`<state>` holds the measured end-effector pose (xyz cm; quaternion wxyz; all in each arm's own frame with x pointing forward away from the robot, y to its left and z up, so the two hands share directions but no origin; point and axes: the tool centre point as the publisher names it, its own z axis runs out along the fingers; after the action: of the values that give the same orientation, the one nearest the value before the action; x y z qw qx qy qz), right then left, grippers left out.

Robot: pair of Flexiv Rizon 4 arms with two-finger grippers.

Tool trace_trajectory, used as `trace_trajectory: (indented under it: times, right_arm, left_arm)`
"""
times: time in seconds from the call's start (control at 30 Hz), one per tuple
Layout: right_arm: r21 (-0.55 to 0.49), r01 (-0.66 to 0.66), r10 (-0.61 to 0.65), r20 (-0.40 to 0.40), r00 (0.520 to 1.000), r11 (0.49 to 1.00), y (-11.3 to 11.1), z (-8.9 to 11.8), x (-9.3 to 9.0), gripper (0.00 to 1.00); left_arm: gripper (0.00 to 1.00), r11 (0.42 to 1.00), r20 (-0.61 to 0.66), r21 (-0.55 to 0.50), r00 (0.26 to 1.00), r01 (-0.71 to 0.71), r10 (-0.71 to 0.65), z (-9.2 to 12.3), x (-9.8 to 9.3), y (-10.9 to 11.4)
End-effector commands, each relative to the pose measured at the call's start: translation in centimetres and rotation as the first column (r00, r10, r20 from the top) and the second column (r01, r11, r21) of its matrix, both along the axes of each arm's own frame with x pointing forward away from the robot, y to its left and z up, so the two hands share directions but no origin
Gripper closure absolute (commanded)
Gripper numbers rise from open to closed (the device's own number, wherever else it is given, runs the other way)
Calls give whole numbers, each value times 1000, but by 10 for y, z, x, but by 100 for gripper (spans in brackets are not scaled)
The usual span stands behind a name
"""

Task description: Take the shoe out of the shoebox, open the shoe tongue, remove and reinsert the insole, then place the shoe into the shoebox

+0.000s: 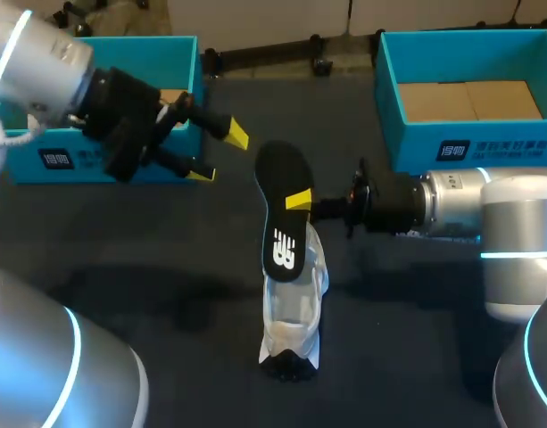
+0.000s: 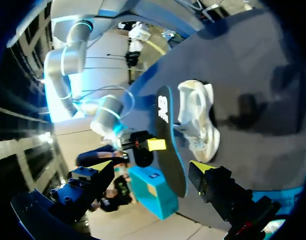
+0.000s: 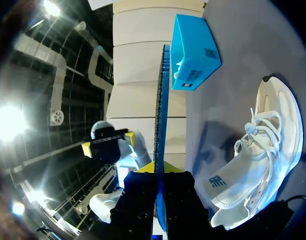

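**A:** Two teal boxes at the far side. The right box (image 1: 523,143) shows brown cardboard (image 1: 469,100) inside, and the left box (image 1: 19,165) is mostly hidden behind the left arm.

**B:** And the white shoe (image 1: 293,308) is out on the tabletop (image 1: 166,294), between the boxes and nearer the robot!

**A:** The right arm comes in level from the side. The right end effector (image 1: 300,201) is pinching the black insole (image 1: 280,178), which is held about level above the shoe.

**B:** The left end effector (image 1: 219,153) hovers before the left box, fingers spread wide, aimed at the insole's far end and just short of it.

**A:** The shoe is well apart from both boxes, with tabletop showing on both its sides.
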<state>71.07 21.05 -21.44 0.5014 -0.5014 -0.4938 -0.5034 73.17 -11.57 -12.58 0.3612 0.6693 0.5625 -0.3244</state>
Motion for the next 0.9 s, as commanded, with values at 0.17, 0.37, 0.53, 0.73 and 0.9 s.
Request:
trace_trajectory:
  times: [0.17,0.37,0.53,0.73,0.9]
  right_arm:
    - [0,2,-2,0,1000,1000,1,-1,-1,100]
    - [0,2,-2,0,1000,1000,1,-1,-1,100]
    - [0,2,-2,0,1000,1000,1,-1,-1,100]
    - [0,2,-2,0,1000,1000,1,-1,-1,100]
    - [0,2,-2,0,1000,1000,1,-1,-1,100]
  left_arm:
    - [0,865,-41,-499,998,-56,41,-17,-10,11]
    - [0,833,-71,-531,988,-154,137,-38,-8,16]
    - [0,809,-96,-560,984,-179,151,-48,-4,9]
    - [0,799,-122,-556,974,-227,192,-60,9,-5]
    - [0,785,-173,-560,964,-264,201,-65,21,-20]
